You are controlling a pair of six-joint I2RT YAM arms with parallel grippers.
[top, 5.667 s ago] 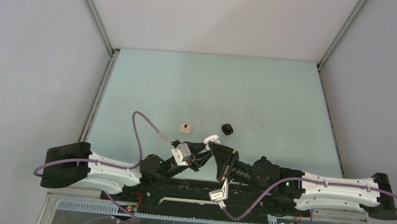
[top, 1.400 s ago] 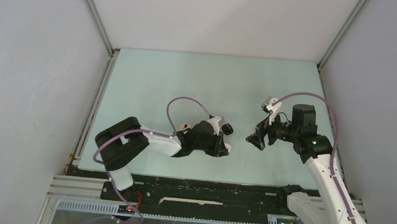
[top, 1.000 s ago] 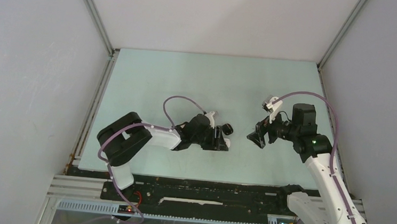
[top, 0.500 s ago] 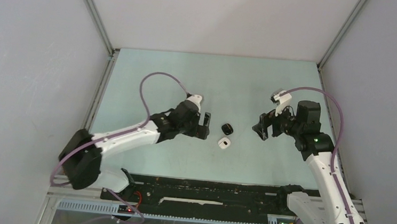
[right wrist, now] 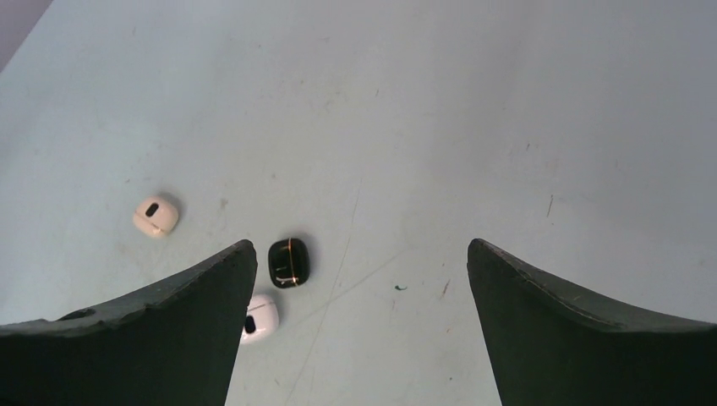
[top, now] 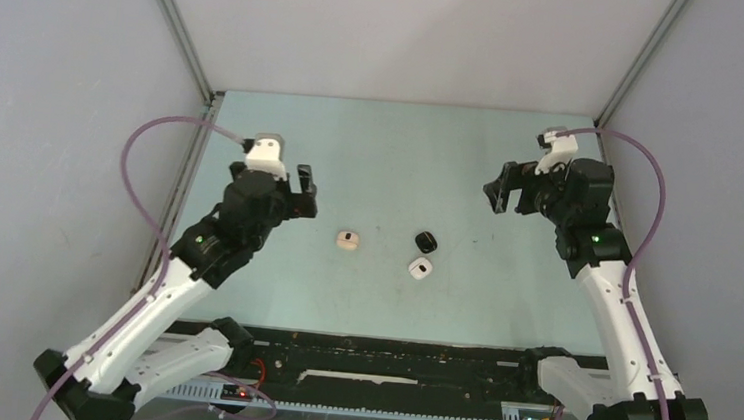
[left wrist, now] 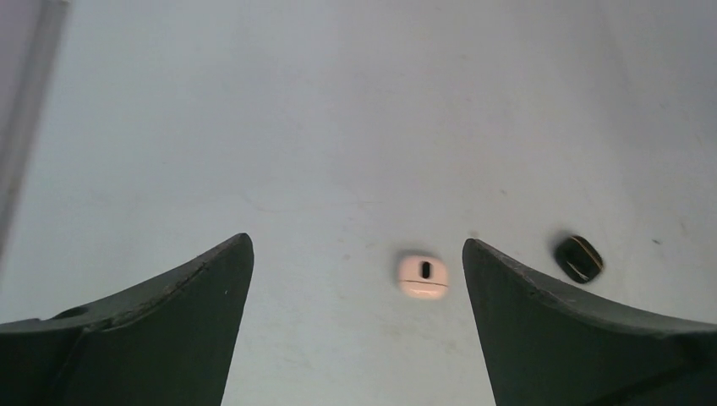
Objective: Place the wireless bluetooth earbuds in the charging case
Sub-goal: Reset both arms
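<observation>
Three small closed charging cases lie mid-table: a beige case (top: 348, 240) (left wrist: 423, 276) (right wrist: 155, 215), a black case (top: 427, 241) (left wrist: 579, 258) (right wrist: 288, 263) and a white case (top: 421, 267) (right wrist: 256, 318). The wireless bluetooth earbuds are out of view. My left gripper (top: 294, 194) (left wrist: 357, 244) hangs open and empty, up and to the left of the beige case. My right gripper (top: 506, 192) (right wrist: 360, 244) is open and empty too, raised to the right of the black case and farther back.
The pale green table (top: 403, 152) is walled by grey panels on three sides, with metal rails (top: 192, 156) along its left and right edges. The arm bases and a black rail (top: 377, 356) run along the near edge.
The left arm has lifted and swung back to the left, away from the cases, with its jaws opened wide. The right gripper has moved farther back. The beige case is uncovered again.
</observation>
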